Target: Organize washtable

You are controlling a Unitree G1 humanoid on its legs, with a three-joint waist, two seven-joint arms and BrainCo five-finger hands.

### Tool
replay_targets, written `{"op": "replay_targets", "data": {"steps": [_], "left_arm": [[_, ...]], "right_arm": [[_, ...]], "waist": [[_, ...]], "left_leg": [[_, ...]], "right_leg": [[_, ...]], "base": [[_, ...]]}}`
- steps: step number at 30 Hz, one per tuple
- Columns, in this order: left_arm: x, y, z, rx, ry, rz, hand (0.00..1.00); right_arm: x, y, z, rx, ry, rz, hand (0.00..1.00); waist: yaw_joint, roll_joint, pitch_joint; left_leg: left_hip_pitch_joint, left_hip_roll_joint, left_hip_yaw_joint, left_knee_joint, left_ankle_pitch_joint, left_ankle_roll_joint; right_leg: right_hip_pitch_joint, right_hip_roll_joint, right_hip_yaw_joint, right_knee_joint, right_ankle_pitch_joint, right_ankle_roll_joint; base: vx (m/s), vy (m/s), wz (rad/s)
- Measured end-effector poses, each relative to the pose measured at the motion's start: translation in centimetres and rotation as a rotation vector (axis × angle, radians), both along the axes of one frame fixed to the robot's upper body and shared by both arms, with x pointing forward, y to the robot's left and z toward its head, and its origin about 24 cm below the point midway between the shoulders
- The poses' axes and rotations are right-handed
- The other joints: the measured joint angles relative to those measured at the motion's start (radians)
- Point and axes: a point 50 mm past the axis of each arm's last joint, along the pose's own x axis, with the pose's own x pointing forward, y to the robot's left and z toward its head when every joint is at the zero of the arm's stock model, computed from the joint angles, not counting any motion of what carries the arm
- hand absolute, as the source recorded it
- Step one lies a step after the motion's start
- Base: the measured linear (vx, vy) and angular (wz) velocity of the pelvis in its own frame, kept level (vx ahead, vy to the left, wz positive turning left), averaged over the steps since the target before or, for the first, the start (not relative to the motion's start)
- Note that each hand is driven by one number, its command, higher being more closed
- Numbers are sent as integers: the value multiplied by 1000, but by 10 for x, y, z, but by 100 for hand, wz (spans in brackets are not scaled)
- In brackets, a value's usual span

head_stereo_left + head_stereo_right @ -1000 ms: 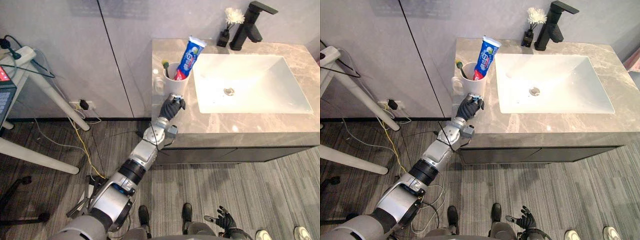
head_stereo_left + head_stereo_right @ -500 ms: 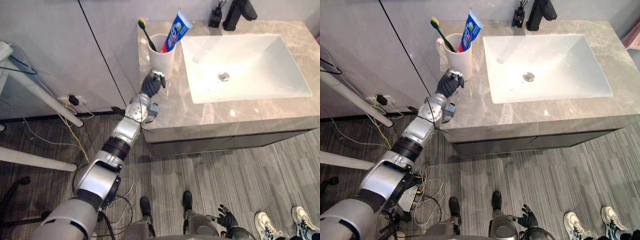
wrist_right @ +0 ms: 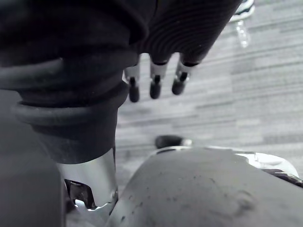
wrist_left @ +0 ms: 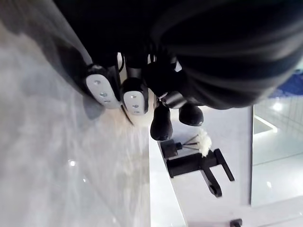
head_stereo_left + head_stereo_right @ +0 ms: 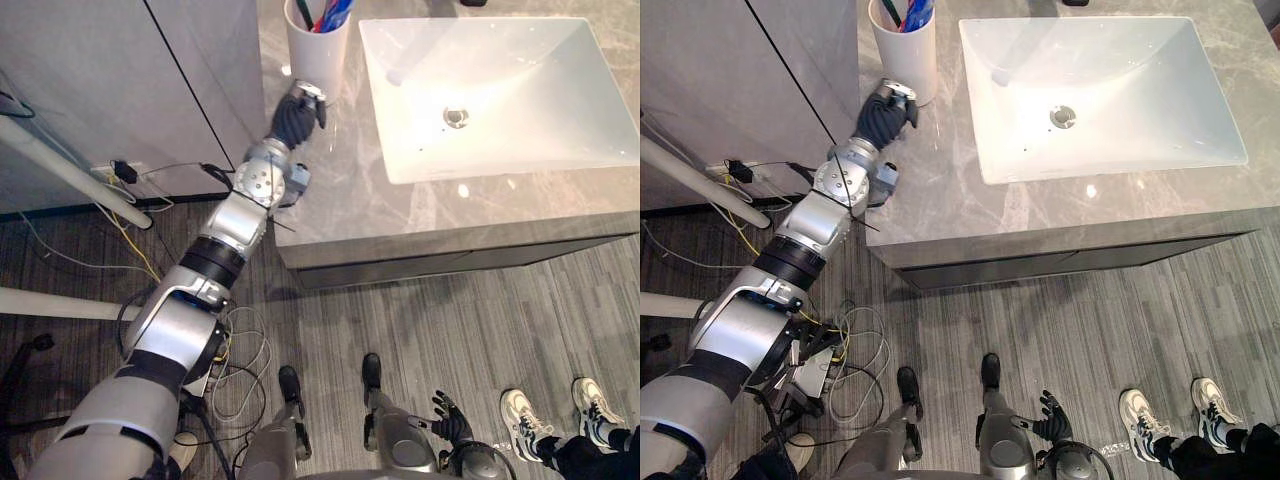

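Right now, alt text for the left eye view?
The robot's left hand is over the grey counter right beside a white cup, left of the white sink. Its right hand hangs open above the floor, near a person's shoes.

The left hand [image 5: 883,115] lies over the grey countertop [image 5: 930,180] just beside the white cup [image 5: 908,55].

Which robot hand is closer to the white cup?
Left. The left hand is over the counter, right next to the cup; the right hand hangs above the floor, far away.
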Motion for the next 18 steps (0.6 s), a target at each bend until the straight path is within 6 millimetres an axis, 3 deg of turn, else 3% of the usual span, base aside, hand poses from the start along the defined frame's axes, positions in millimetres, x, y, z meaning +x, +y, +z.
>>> {"op": "replay_targets", "data": {"steps": [5,13,18], "left_arm": [[-3,-9,3,-73,14,-55,100],[0,-14,-1,-166,48,-47,100],[-1,-10,-18,-191,103,-51,100]], "right_arm": [[2,0,2,-1,-12,1,0],[3,-4,3,-8,-17,-2,0],[2,-7,2,-17,-6,0,0]], "waist": [[-13,3,2],[-10,17,10],[-2,28,12]], "left_leg": [[-10,-12,0,4,0,1],[-9,-13,-3,21,-6,8],[18,-11,-16,23,-6,8]], "right_leg": [[-15,-7,4,9,0,1],[-8,-9,3,16,0,0],[27,-6,-15,15,-10,-15]], "base": [[-1,25,-1],[-15,2,0],[-27,-6,8]]}}
